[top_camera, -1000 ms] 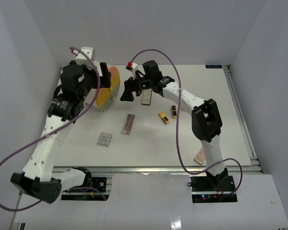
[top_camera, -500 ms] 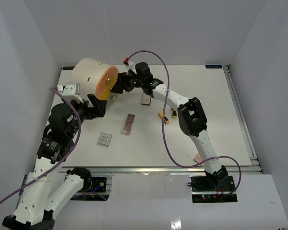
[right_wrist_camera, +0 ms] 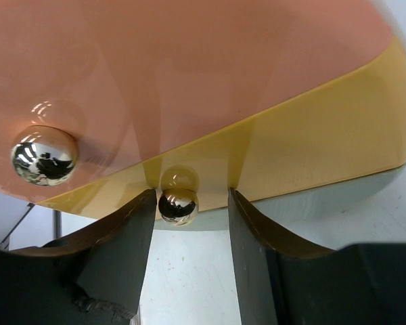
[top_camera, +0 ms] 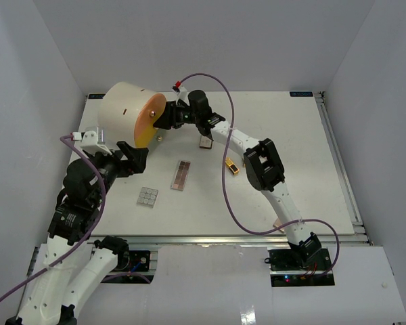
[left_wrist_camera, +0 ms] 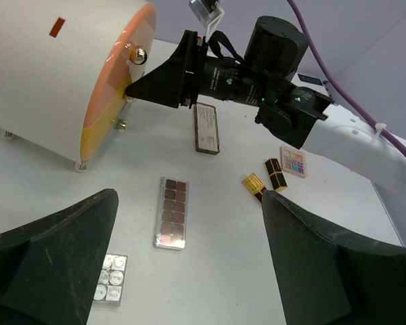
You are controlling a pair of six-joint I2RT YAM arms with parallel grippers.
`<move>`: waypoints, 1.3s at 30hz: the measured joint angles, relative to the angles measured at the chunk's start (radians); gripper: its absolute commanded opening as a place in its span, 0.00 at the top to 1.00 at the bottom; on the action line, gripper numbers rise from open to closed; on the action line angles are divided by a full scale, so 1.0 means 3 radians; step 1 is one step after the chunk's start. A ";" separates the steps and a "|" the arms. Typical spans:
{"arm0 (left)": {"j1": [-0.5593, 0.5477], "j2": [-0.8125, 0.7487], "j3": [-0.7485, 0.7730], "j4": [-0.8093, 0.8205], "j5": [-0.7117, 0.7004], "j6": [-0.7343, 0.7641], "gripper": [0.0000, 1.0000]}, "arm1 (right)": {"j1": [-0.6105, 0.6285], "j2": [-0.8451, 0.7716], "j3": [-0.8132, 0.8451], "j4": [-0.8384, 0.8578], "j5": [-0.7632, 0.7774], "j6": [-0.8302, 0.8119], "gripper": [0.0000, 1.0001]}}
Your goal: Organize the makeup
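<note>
The makeup lies scattered on the white table. A brown palette (top_camera: 181,175) and a small grey palette (top_camera: 147,196) sit in the middle. A dark palette (top_camera: 206,141) lies under the right arm. Two gold-and-black lipsticks (left_wrist_camera: 254,184) (left_wrist_camera: 276,173) and a multicolour palette (left_wrist_camera: 294,161) lie to the right. My right gripper (right_wrist_camera: 191,196) is at the front of the cream cylinder (top_camera: 125,108), its jaws either side of the gold knob (right_wrist_camera: 178,205) on the yellow drawer. One finger is against the knob and a gap remains at the other. My left gripper (left_wrist_camera: 189,195) hangs wide open over the table, holding nothing.
The cylinder lies on its side at the back left on small feet, its orange and yellow drawer fronts (left_wrist_camera: 111,81) facing right, with a second knob (right_wrist_camera: 44,154) on the orange one. A pinkish flat piece (top_camera: 281,221) lies near the front edge by the right arm.
The right gripper has reached the cylinder's front and its jaws have narrowed round the knob. The left arm has drawn back from the cylinder toward the near left, staying open.
</note>
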 measured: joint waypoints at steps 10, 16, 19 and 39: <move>0.0000 -0.0037 -0.0086 -0.0072 0.0053 -0.0080 0.02 | 0.0021 0.0017 0.0001 0.0039 -0.0023 0.0091 0.68; 0.0000 -0.0056 -0.0160 -0.0077 0.0082 -0.0116 0.02 | 0.0024 0.0014 -0.0020 0.0069 -0.0041 0.0106 0.75; 0.0000 -0.0054 -0.0202 -0.0082 0.0085 -0.0126 0.02 | 0.0011 -0.0049 -0.0156 0.0148 -0.0067 0.0114 0.76; 0.0000 0.0517 -0.0281 0.0039 0.0079 -0.0034 0.02 | -0.0313 -0.1532 -0.2382 0.0359 -0.0441 -0.0157 0.43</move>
